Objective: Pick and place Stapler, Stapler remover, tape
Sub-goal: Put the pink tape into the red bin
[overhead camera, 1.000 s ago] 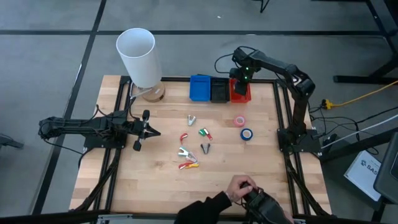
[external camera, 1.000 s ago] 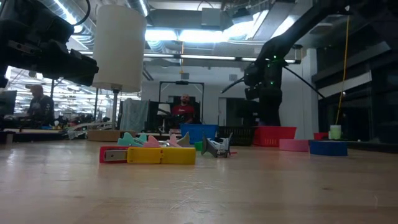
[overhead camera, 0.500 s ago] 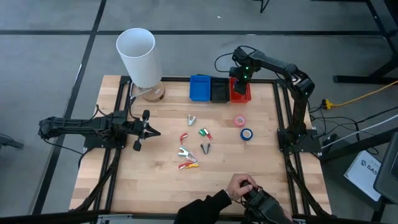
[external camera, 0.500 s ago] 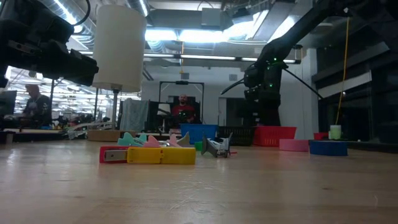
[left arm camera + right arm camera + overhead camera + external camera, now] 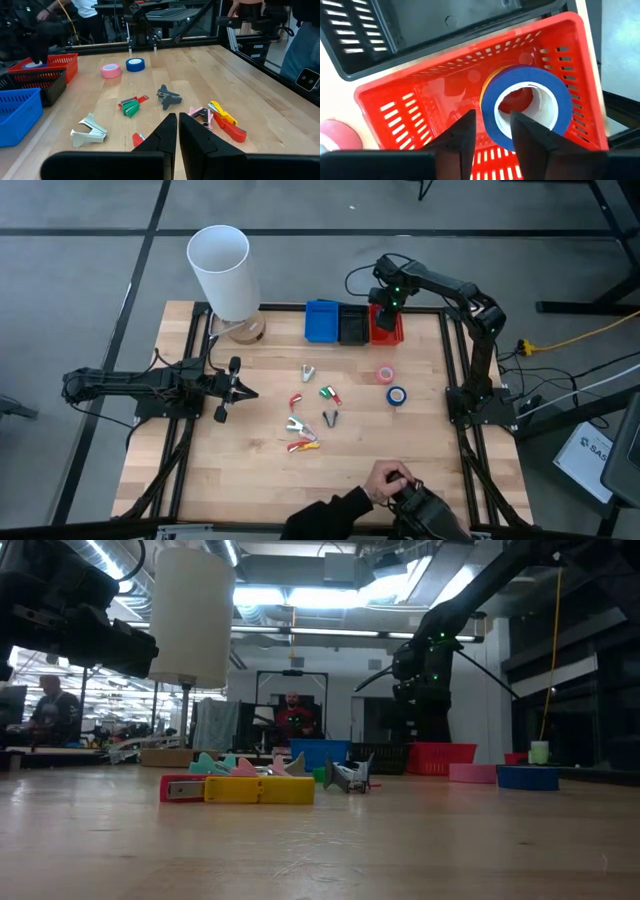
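My right gripper (image 5: 385, 308) hangs over the red basket (image 5: 470, 55) at the table's far edge, shut on a blue tape roll (image 5: 555, 90). That roll lies over a yellow roll (image 5: 490, 80) inside the basket. A pink roll (image 5: 385, 375) and a second blue roll (image 5: 397, 395) lie flat on the table. Several small claw-like staple removers (image 5: 308, 372) and a yellow and red stapler (image 5: 303, 445) lie mid-table. My left gripper (image 5: 250, 393) is shut and empty, held level left of them. My right gripper holds the blue roll by the wall of its ring (image 5: 492, 117), one finger inside the open centre and one outside. The fingers come from above, pointing down. The roll sits tilted inside the basket over the yellow roll; whether it rests on it I cannot tell.
A blue basket (image 5: 321, 321) and a black basket (image 5: 353, 325) stand left of the red one. A tall white cylinder (image 5: 222, 270) stands at the far left corner. A person's hand (image 5: 385, 480) holds a dark device at the near edge.
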